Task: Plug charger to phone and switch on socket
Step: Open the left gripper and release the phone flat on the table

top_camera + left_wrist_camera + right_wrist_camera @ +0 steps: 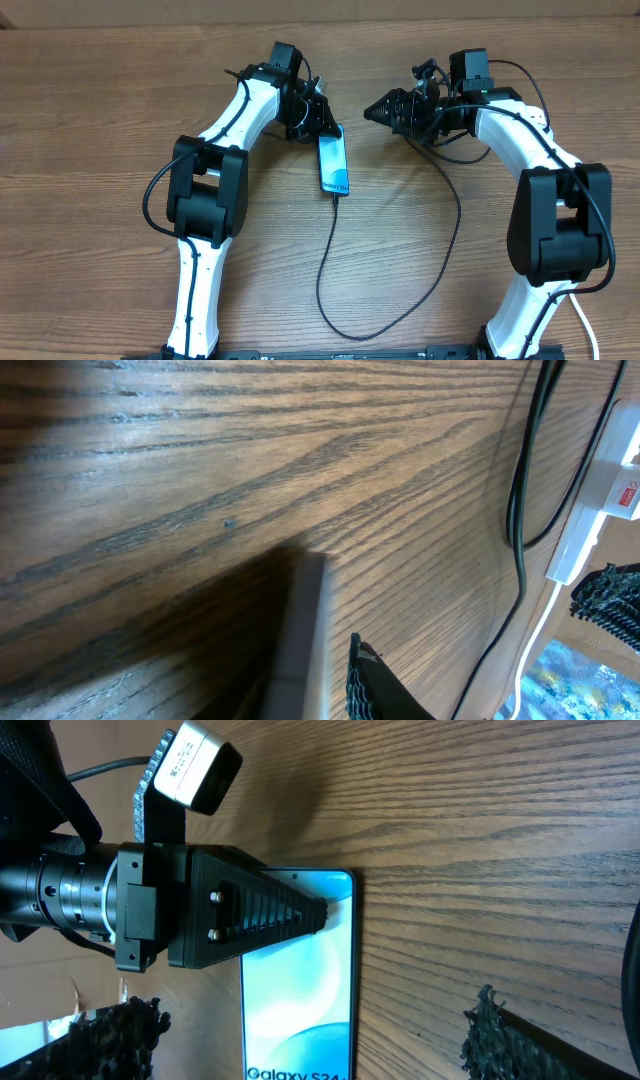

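The phone (334, 163) is held up off the wood, its teal screen lit. The charger's black cable (325, 270) meets the phone's near end, loops across the table and runs up under the right arm. My left gripper (321, 124) straddles the phone's far end. In the left wrist view a sliver of wood shows between one finger (364, 685) and the phone's blurred edge (300, 635); the other finger is hidden. My right gripper (310, 1015) hovers to the right of the phone (300, 1000), open wide, holding nothing. The socket (612, 475) shows at the right of the left wrist view.
A white cord (540, 630) leaves the socket beside the black cable (520, 510). The left gripper (250, 915) fills the left of the right wrist view. Another stretch of white cord (585, 320) lies at the near right by the right arm's base.
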Robot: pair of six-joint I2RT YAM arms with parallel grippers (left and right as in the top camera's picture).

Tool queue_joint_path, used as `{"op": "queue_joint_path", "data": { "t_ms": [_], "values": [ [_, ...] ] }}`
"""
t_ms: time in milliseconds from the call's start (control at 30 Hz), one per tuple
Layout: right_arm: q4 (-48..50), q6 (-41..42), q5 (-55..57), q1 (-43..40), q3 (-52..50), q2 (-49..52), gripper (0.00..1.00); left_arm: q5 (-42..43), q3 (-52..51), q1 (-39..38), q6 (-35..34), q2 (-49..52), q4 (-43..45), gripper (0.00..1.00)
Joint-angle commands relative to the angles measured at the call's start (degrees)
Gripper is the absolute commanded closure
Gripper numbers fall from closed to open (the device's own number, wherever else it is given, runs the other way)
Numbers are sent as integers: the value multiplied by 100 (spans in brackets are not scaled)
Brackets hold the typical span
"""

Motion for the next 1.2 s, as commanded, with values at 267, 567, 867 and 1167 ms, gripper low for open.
{"op": "queue_joint_path", "data": {
  "t_ms": [267,567,867,1167],
  "values": [
    [9,-50,39,-7,90,-48,0,83,-31,-55,-168,33,-83,80],
    [-4,-50,39,-7,90,-48,0,44,-31,-55,-164,33,-120,74],
    [-4,-50,39,-7,90,-48,0,44,-31,-55,-164,33,-149,62],
    [-42,-50,39,-7,90,-48,0,44,-31,-55,-164,33,-221,41]
  ]
}}
